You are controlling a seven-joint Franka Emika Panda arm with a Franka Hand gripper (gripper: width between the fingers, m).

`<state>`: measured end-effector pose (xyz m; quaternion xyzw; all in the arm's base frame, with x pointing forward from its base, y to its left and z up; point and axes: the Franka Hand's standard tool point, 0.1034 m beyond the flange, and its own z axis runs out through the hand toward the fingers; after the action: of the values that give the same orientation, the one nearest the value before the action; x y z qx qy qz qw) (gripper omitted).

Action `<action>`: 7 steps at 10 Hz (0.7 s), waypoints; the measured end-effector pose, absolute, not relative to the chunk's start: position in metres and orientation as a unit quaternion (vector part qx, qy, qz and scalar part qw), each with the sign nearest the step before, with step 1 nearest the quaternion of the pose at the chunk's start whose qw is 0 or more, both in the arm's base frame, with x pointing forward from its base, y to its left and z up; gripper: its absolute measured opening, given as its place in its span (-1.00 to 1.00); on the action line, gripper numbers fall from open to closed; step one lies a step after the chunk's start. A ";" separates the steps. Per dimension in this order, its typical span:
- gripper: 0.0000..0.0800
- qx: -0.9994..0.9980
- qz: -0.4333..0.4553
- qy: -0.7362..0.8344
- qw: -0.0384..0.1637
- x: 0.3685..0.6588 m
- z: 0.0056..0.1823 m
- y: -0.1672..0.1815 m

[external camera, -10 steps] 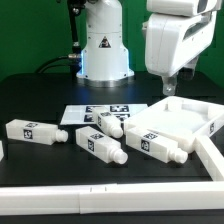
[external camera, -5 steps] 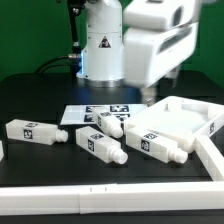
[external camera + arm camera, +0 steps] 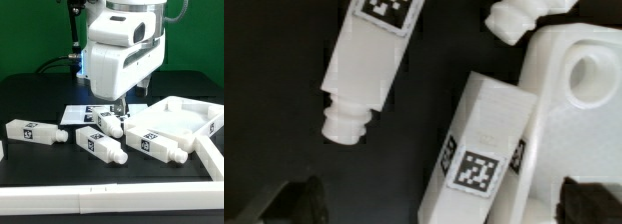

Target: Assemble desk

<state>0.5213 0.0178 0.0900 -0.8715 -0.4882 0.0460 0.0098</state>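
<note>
1. Exterior view: The gripper (image 3: pixel 119 105) hangs over the black table (image 3: pixel 40 90), near the middle of the picture. It is well above the right leg. It does not touch that leg.
2. Four white legs lie flat on the table. Each one has a black-and-white square tag.
   - The far leg (image 3: pixel 35 131) lies alone, toward the exterior view's left.
   - The front leg (image 3: pixel 100 146) lies just in front of the middle leg.
   - The right leg (image 3: pixel 155 143) lies against the front edge of the desk panel (image 3: pixel 190 118).
3. The desk panel is big and white, with a raised rim. It lies flat toward the exterior view's right. No leg is stuck into it.
4. The marker board (image 3: pixel 78 113) lies flat on the table behind the legs.
5. Wrist view: Two dark fingers (image 3: pixel 287 205) show at the two low corners of the picture. They are spread wide apart and pinch nothing.
6. The tag leg (image 3: pixel 482 150) lies on the black table, and its end lies between the two fingers. It is just beside the edge of the desk panel (image 3: pixel 580 100).
7. The peg leg (image 3: pixel 367 60) lies near the tag leg, with dark table between them. It has a bumpy round peg on its end.
</note>
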 end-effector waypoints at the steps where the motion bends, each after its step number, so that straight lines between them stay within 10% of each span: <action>1: 0.62 -0.880 0.052 -0.472 0.010 0.522 0.083 0.001; 7: 0.62 -0.910 0.053 -0.410 0.016 0.528 0.060 -0.021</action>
<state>0.5280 -0.0207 0.0605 -0.9102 -0.4105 0.0529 0.0163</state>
